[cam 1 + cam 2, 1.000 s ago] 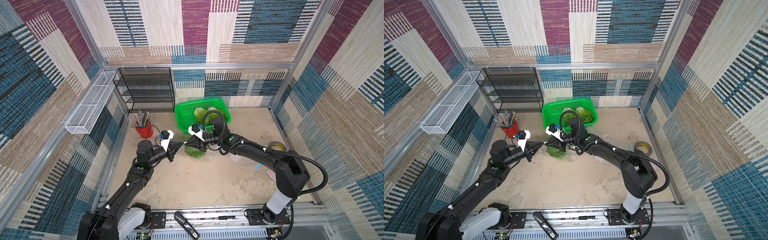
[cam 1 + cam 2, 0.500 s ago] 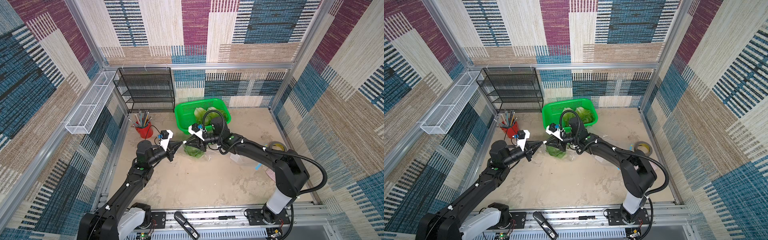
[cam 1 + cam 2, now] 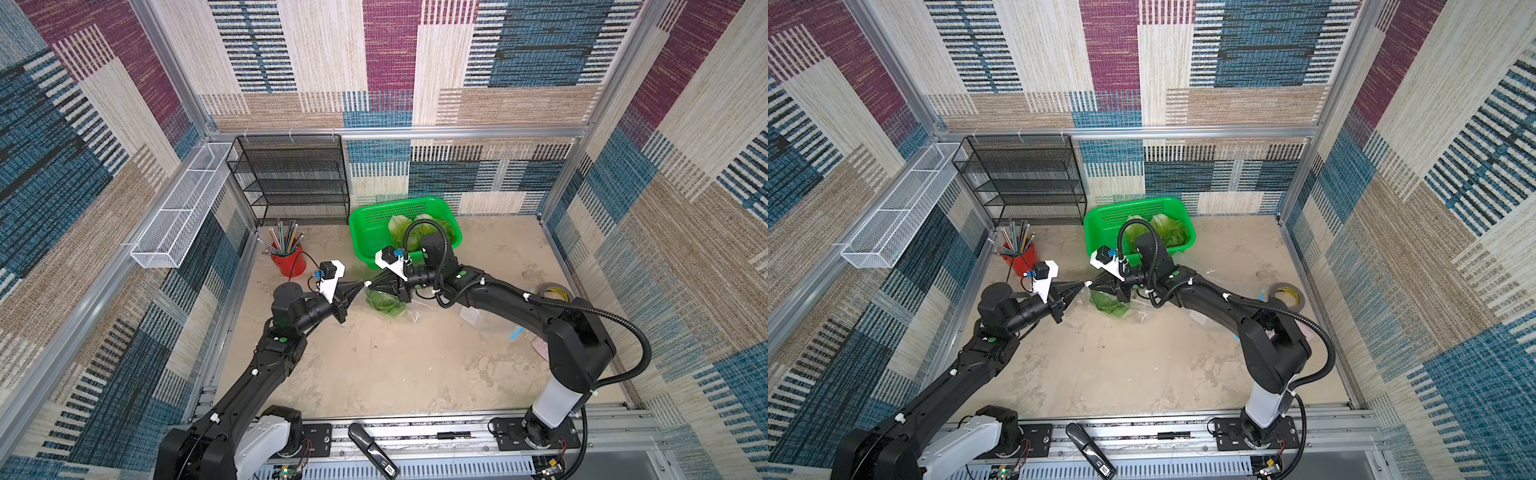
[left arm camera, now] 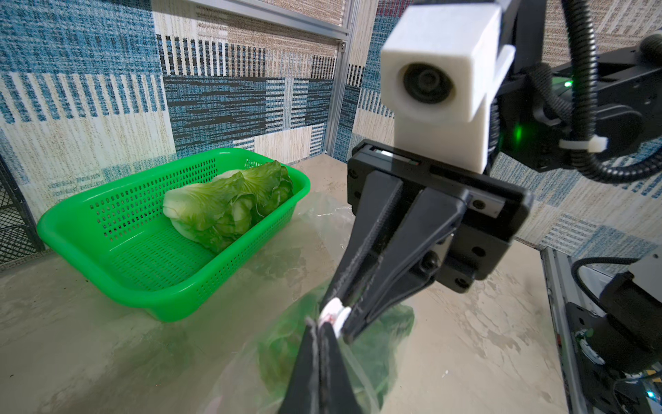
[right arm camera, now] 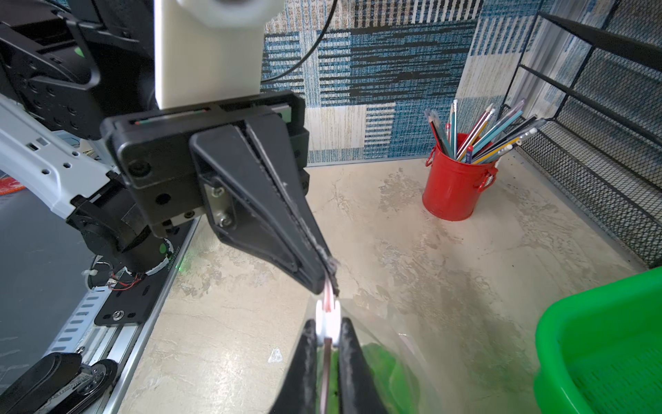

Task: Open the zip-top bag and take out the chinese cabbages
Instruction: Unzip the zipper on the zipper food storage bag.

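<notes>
A clear zip-top bag (image 3: 388,305) hangs between my two grippers above the floor, with one green chinese cabbage (image 3: 384,301) (image 3: 1111,303) inside. My left gripper (image 3: 362,284) (image 4: 320,324) is shut on the bag's top edge at its end. My right gripper (image 3: 372,284) (image 5: 327,328) faces it tip to tip, and its fingers press both sides of the bag's white zip slider (image 5: 327,320) (image 4: 335,312). Two more chinese cabbages (image 3: 401,226) (image 4: 222,204) lie in the green basket (image 3: 395,203) behind the bag.
A red cup of pencils (image 3: 289,262) stands at the back left beside a black mesh rack (image 3: 299,178). A white wire basket (image 3: 183,208) hangs on the left wall. A tape roll (image 3: 555,291) and a flat clear bag (image 3: 486,318) lie to the right.
My right gripper's fingers have drawn together onto the white slider. Both arms and the bag stay almost where they were.
</notes>
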### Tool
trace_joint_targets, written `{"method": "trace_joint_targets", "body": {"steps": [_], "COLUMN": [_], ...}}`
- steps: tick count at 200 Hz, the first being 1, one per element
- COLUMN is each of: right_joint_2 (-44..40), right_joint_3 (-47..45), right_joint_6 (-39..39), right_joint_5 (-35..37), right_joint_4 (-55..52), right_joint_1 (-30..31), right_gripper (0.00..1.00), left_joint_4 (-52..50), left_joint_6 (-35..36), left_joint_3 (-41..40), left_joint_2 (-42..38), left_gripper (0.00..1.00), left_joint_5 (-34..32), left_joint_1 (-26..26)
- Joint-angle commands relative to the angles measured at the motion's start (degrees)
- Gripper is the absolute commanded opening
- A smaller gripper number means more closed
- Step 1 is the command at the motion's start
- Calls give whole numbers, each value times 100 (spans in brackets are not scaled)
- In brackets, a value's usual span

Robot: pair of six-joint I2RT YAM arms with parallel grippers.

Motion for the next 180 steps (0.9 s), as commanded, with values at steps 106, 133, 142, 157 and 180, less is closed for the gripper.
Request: {"method": "trace_joint_targets", "body": {"steps": [106,133,142,157,180], "right_joint_2": [-449,-609,-653,-734,-888], "right_joint_3": [-378,-565,-609,-715,-912], "right_joint_6": [-504,-545,-540,-580,-632], "right_joint_5": [630,734,747,808,949], "right_joint_4": [-469,-514,-524,-585,-624], "right_joint_1": [-91,-169,-198,-243,-330], "right_gripper": [7,8,8,8,8], "left_joint_4": [1555,1786,1832,2006,2259], "left_joint_6": [-695,-933,-983,-1120,-1320], "left_joint_3": [-272,-329,-346,-395,-478], "left_joint_2": [-108,-106,-116,-137,-138], "left_gripper": [0,0,0,0,0], "left_joint_5": [-268,-135,-130,-127,-126], "left_joint_1": [281,511,566,680,893]}}
